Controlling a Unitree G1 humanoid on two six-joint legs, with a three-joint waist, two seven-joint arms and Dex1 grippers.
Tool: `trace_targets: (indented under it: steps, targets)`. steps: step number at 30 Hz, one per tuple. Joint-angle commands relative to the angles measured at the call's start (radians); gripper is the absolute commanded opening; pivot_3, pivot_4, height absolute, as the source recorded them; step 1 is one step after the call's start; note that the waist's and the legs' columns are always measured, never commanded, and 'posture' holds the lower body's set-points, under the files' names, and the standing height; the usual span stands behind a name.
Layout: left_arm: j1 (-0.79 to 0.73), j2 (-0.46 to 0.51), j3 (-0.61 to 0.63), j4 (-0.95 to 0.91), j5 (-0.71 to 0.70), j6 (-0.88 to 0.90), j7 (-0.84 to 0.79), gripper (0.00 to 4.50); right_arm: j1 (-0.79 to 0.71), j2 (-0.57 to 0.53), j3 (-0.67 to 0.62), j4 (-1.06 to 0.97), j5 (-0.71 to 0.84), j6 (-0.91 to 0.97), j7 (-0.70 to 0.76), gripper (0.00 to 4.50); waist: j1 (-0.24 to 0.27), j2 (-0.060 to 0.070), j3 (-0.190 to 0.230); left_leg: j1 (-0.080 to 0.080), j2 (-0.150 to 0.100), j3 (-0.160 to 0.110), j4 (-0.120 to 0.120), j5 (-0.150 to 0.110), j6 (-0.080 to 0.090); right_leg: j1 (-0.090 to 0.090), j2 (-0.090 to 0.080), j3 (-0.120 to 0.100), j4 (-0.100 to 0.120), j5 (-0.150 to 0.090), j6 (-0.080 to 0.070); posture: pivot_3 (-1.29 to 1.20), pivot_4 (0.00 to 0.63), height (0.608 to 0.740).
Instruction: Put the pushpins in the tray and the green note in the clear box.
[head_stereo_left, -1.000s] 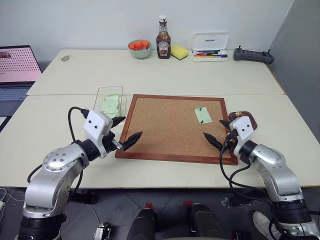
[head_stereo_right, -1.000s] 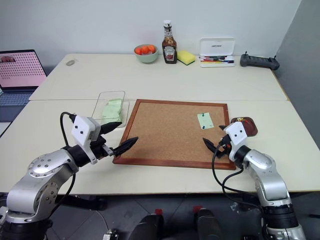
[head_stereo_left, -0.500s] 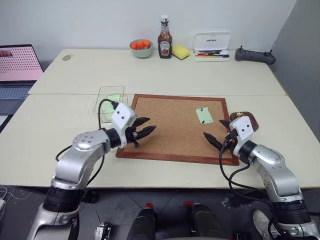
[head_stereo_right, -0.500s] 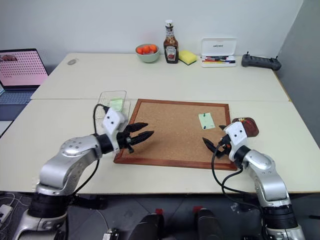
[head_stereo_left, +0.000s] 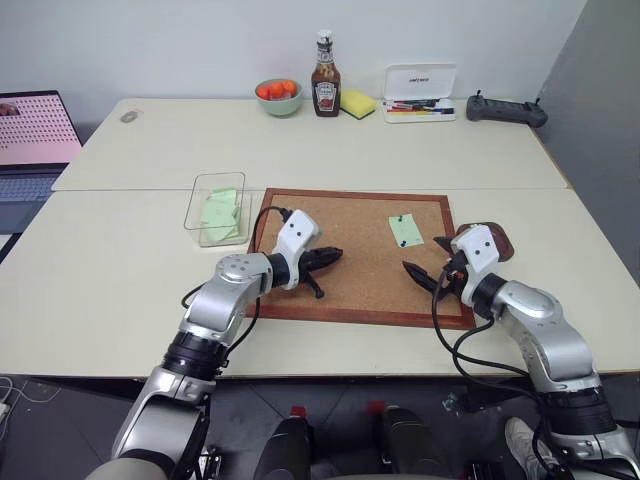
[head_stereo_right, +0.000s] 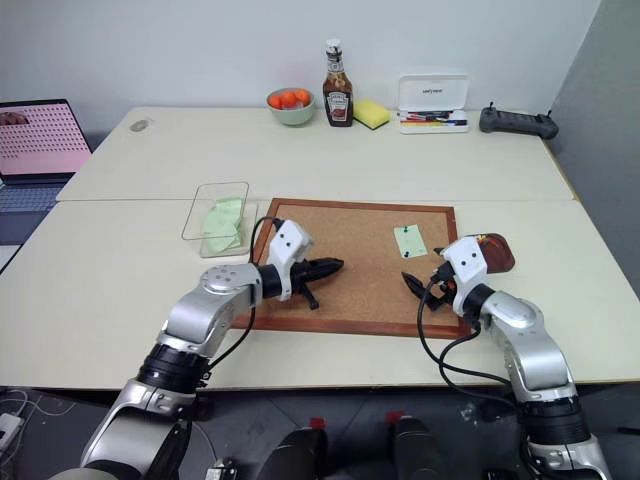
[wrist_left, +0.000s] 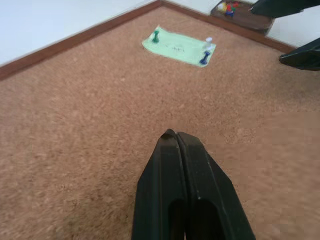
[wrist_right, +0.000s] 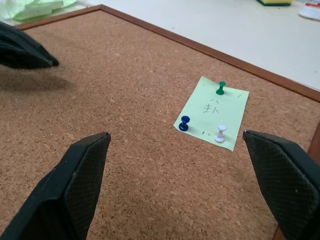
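Beyond right tool (wrist_right: 175, 175) — green note (wrist_right: 212, 112).

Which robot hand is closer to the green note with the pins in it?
The right hand. It sits open just in front of the green note, near the corkboard's right side. The left hand, shut, is farther off, over the board's middle.

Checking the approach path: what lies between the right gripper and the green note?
Only bare corkboard separates the right gripper from the green note, as the right wrist view shows.
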Motion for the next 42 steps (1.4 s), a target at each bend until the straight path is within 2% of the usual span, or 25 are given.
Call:
trace_targets:
  steps: [1,8,11,19,22,29,35,42]
  targets:
    - [-0.027,-0.013,-0.012,0.101,0.048,-0.069,-0.025,0.00,-0.064,0.009,0.002,0.007,-0.001,0.018,-0.007,4.50,0.002,0.000,0.000,0.000,0.000,0.000,0.000,0.000,0.000,0.000,0.000,0.000,0.000,0.000,0.000,0.00,0.150,0.740]
    - [-0.029,-0.019,-0.011,0.170,0.073,-0.118,-0.054,0.00,-0.240,0.047,0.012,0.154,0.002,0.078,-0.013,4.50,0.002,0.000,-0.001,0.002,0.000,0.000,0.002,0.000,0.000,0.002,0.000,0.000,0.000,0.003,0.000,0.00,0.150,0.740]
    - [-0.026,-0.021,-0.005,0.168,0.073,-0.120,-0.056,0.00,-0.356,0.065,0.031,0.321,-0.045,0.065,-0.036,4.50,0.001,0.000,-0.001,0.002,0.000,0.000,0.002,0.000,0.000,0.002,0.000,0.000,0.000,0.003,-0.001,0.00,0.150,0.740]
    - [0.002,-0.028,0.003,0.130,0.074,-0.103,-0.052,0.00,-0.553,0.107,0.048,0.704,-0.128,-0.072,-0.055,4.50,0.000,0.000,-0.001,0.002,0.000,0.000,0.001,0.000,0.000,0.002,0.000,0.001,-0.001,0.004,-0.001,0.00,0.150,0.740]
    - [0.007,-0.030,0.007,0.120,0.077,-0.096,-0.048,0.00,-0.590,0.126,0.044,0.801,-0.149,-0.122,-0.069,4.07,-0.001,0.000,-0.001,0.002,0.000,0.000,0.001,0.000,0.000,0.002,0.000,0.001,0.000,0.004,-0.001,0.00,0.150,0.740]
    - [0.011,-0.034,0.013,0.110,0.080,-0.087,-0.047,0.00,-0.629,0.149,0.034,0.926,-0.177,-0.202,-0.087,2.63,-0.002,0.000,-0.001,0.002,0.000,0.001,0.001,0.000,0.000,0.002,0.000,0.001,0.000,0.004,-0.001,0.00,0.150,0.740]
    - [0.011,-0.036,0.016,0.108,0.081,-0.086,-0.049,0.00,-0.640,0.153,0.030,0.960,-0.182,-0.226,-0.088,1.34,-0.003,0.000,-0.001,0.002,0.000,0.001,0.001,0.000,0.000,0.002,0.001,0.001,0.000,0.004,-0.001,0.00,0.150,0.740]
    - [0.011,-0.039,0.015,0.104,0.084,-0.083,-0.049,0.00,-0.637,0.154,0.022,0.960,-0.185,-0.238,-0.085,0.09,-0.003,0.000,-0.001,0.002,0.000,0.001,0.001,0.000,0.000,0.002,0.001,0.001,0.000,0.004,-0.001,0.00,0.150,0.740]
